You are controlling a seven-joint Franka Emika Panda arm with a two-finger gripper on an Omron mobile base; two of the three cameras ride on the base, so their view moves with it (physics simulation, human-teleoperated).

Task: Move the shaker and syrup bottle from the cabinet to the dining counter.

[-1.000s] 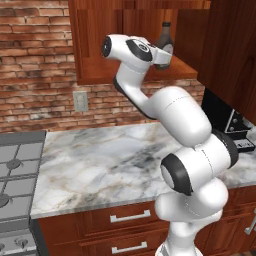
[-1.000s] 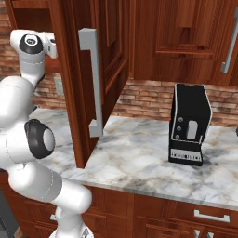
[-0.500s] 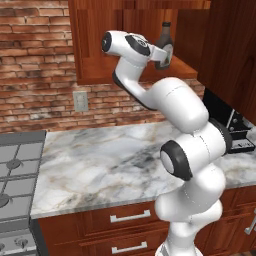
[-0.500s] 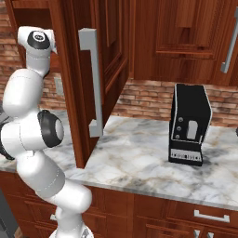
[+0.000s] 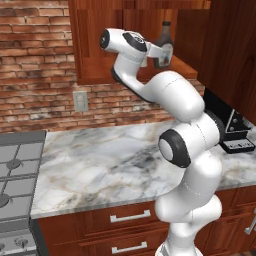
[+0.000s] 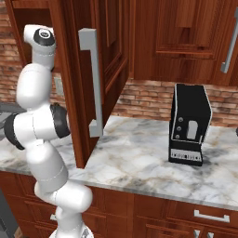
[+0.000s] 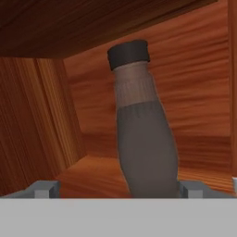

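The syrup bottle (image 7: 143, 134) stands upright on the floor of the open cabinet (image 5: 100, 60), well forward on the shelf. In the hand view it rises from the bottom edge toward 12 o'clock, leaning slightly in that tilted picture, its dark cap (image 7: 128, 54) just under the cabinet's top board. The tool (image 7: 118, 189) sits with its two tips spread wide, one at about 8 o'clock and the other at about 4 o'clock of the bottle's base, the bottle's lower body between them. Nothing is gripped yet; the jaws stand fully apart.

The main risk, as I judge it, is a knock rather than a grasp. The bottle sits closer to the 4 o'clock finger (image 7: 192, 189) than to the 8 o'clock finger (image 7: 44, 189), so on closing one pad would likely arrive first and shove the base sideways, tipping a tall, narrow bottle. Pushing further in could drive the palm into it and slide it toward the back wall.

In the left base view the wrist (image 5: 150, 50) is just beside the bottle (image 5: 164, 47) and inside the cabinet mouth, so lifting too high could strike the cap against the top board. In the right base view the open door (image 6: 90, 79) hangs close beside the arm (image 6: 39, 97); a wide swing on withdrawal could clip it or its silver handle (image 6: 93, 83).

I cannot make out the shaker.
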